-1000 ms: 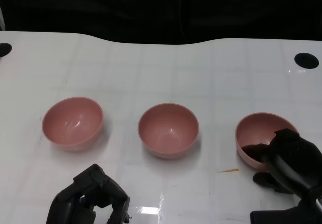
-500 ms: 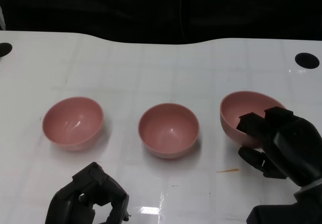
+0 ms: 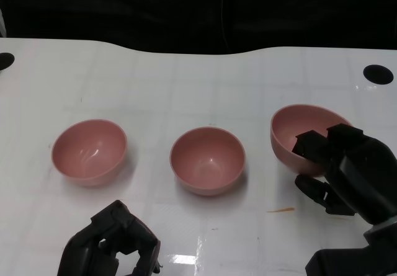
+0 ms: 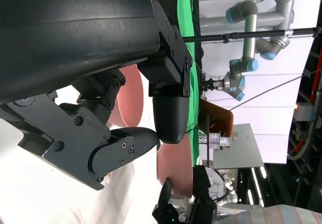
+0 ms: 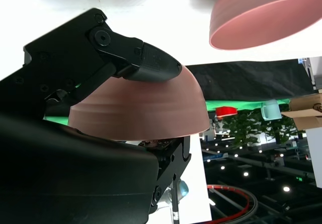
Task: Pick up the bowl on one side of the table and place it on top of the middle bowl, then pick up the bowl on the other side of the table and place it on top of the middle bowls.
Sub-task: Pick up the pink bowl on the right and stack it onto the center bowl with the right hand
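Toward the right edge of the white table [image 3: 186, 84], the right hand [image 3: 347, 170] grips the right bowl [image 3: 298, 136] by its near rim, with fingers over the lip and others against the outer wall. That bowl sits tilted, its opening facing mostly up, and it appears raised off the surface. The right wrist view shows the same grasp, fingers [image 5: 126, 58] wrapped on the pink wall of the bowl [image 5: 146, 108].

By my reading, the first step is in hand: the side bowl is picked up and not yet stacked. The next move calls for carrying it across toward the middle bowl [image 3: 208, 160], levelling it so the opening faces up, centring it over the rim, and lowering it until it nests before letting go. Released while tilted, it could catch the rim and slide off.

The left hand [image 3: 115, 245] hovers at the near edge, holding nothing, its fingers curled inward; the left wrist view shows them [image 4: 171, 118] bent with no object between them. The left bowl [image 3: 90, 151] stands upright toward the left edge, well apart from the middle one, awaiting the second step.

Counted: three pink bowls, two hands, and one small orange sliver [image 3: 281, 210] lying near the right hand.
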Controlling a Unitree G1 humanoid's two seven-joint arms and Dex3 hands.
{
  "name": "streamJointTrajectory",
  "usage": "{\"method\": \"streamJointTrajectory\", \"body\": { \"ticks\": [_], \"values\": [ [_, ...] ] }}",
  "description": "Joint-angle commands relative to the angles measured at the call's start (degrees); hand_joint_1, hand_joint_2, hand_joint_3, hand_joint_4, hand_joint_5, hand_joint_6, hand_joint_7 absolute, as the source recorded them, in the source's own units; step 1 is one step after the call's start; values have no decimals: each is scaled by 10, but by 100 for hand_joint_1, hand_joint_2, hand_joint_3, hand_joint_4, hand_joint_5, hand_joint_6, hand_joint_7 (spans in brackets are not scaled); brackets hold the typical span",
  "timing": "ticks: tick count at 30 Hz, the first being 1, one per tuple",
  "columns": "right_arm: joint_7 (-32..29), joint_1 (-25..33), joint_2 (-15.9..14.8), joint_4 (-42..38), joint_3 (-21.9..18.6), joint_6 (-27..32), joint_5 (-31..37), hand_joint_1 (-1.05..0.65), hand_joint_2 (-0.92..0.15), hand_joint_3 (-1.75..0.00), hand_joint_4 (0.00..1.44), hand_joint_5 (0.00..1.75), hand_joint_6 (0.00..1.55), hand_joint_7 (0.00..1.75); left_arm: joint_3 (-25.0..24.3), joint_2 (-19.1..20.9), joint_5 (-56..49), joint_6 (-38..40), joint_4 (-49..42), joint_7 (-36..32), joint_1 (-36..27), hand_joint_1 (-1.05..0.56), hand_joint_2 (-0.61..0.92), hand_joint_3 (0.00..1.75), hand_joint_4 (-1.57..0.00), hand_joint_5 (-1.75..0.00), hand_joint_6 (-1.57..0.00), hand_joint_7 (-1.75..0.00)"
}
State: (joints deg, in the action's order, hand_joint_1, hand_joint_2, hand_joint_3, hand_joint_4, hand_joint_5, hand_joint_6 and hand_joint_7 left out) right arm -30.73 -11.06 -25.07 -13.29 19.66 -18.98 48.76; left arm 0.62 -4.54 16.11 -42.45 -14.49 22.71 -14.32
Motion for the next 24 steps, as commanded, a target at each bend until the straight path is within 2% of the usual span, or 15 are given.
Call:
{"method": "streamJointTrajectory", "body": {
  "ticks": [1, 12, 24],
  "values": [
    [14, 5, -3, 27, -16, -3, -15, -32, -53, -124, 92, 175, 67, 175, -3, 2, 0, -8, -8, 1, 1, -19, 64, 94, -86, -171, -83, -148],
    [27, 1, 10, 66, -24, -12, -18, -28, -51, -119, 94, 175, 70, 175, -5, 2, -6, -12, -14, 0, 4, -20, 66, 92, -86, -172, -84, -147],
    [45, -12, 26, 81, -22, -29, -16, -26, -43, -127, 95, 175, 72, 175, -3, -4, -12, -12, -15, -5, 2, -19, 63, 96, -86, -172, -85, -146]
  ]
}}
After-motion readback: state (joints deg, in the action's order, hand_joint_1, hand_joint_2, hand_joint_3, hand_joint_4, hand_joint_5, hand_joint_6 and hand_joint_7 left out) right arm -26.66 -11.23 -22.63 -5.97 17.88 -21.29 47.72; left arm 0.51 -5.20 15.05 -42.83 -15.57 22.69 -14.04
